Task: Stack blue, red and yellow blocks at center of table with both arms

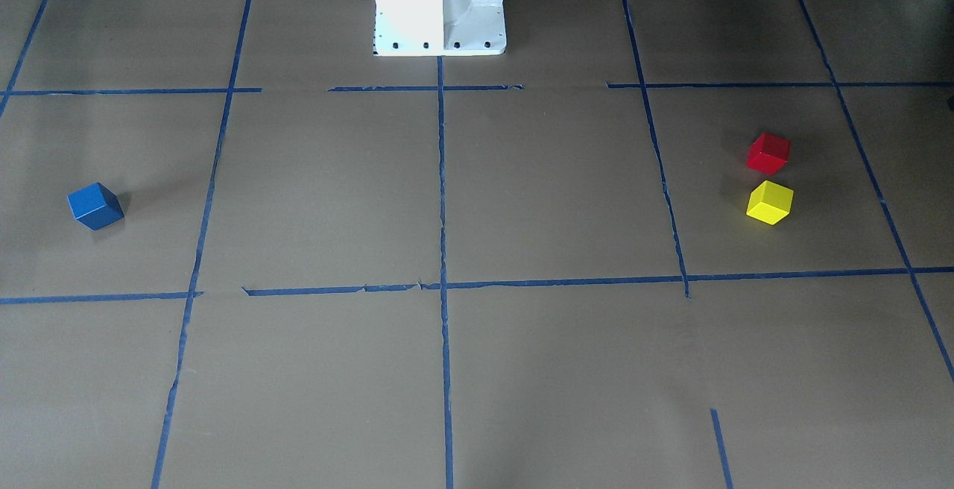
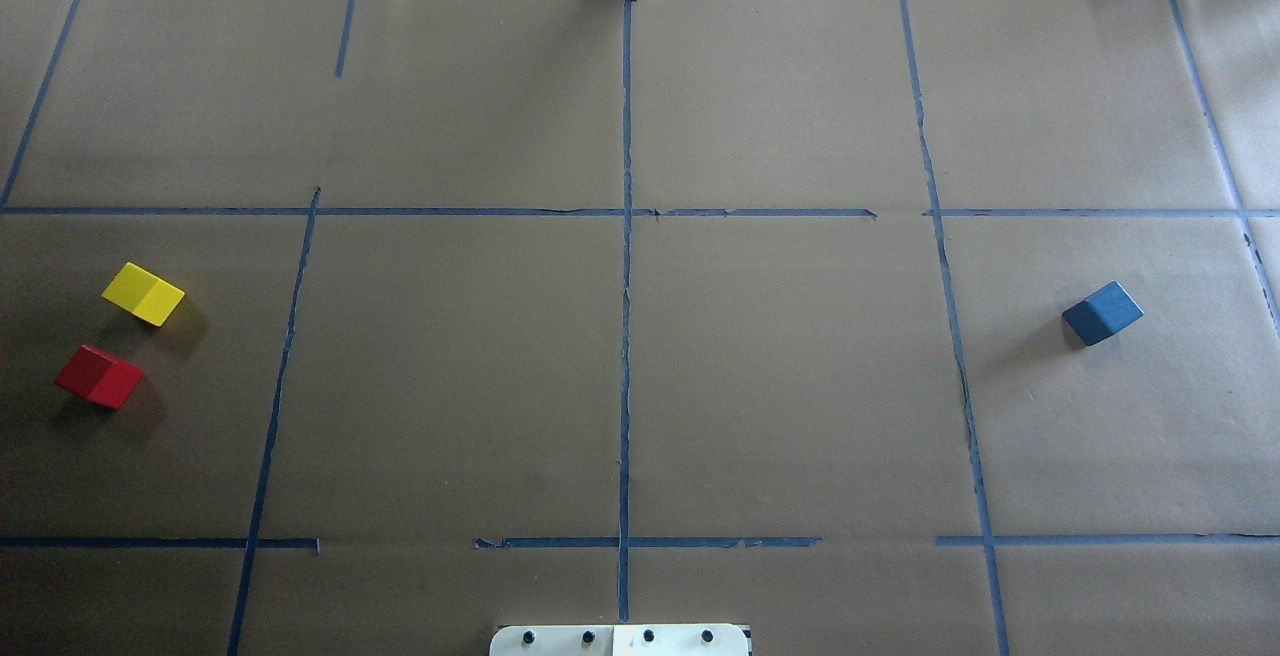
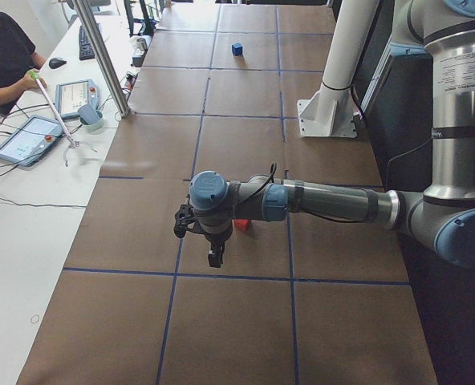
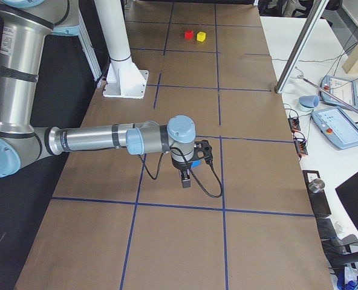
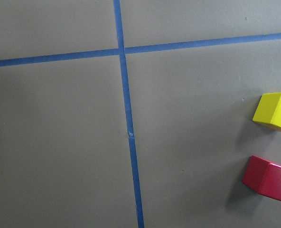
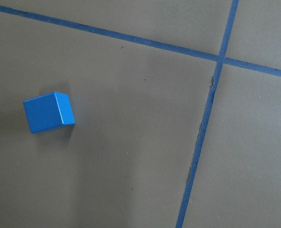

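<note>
The blue block (image 2: 1102,313) lies alone on the table (image 2: 780,376), on my right side; the right wrist view shows it at middle left (image 6: 48,112). The red block (image 2: 98,376) and the yellow block (image 2: 143,293) sit close together on my left side, at the right edge of the left wrist view, red (image 5: 268,178) below yellow (image 5: 275,112). Only the side views show the grippers. The left gripper (image 3: 214,261) hangs above the table beside the red block (image 3: 241,225). The right gripper (image 4: 185,183) hangs beside the blue block (image 4: 195,162). I cannot tell whether either is open or shut.
The white pedestal (image 1: 440,8) stands at the robot's side of the table. A metal post (image 3: 101,56) rises at the far table edge. A person (image 3: 5,56) sits at a side desk with tablets (image 4: 342,127) and cables.
</note>
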Available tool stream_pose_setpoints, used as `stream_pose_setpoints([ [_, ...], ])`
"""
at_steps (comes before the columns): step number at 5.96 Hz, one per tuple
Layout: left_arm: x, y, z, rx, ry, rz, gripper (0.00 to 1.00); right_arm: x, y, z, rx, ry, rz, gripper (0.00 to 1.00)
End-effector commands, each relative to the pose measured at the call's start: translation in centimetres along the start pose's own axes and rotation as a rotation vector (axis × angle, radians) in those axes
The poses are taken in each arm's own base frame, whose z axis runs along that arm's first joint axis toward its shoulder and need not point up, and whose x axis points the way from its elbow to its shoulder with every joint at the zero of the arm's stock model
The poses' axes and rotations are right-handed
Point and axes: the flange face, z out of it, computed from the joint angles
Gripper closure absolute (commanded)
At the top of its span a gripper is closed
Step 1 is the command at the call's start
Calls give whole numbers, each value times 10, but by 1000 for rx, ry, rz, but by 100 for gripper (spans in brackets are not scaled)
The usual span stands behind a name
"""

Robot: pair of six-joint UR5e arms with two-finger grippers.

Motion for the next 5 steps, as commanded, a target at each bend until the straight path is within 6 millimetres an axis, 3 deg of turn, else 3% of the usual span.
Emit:
stream_pose_setpoints([
  [1,7,-1,-7,21,-6,37,0,-7,-8,-10,-35,-1,33,0],
  [5,2,6,0,9,-2,19,0,-5,4,-5,-29,-10,18,0],
])
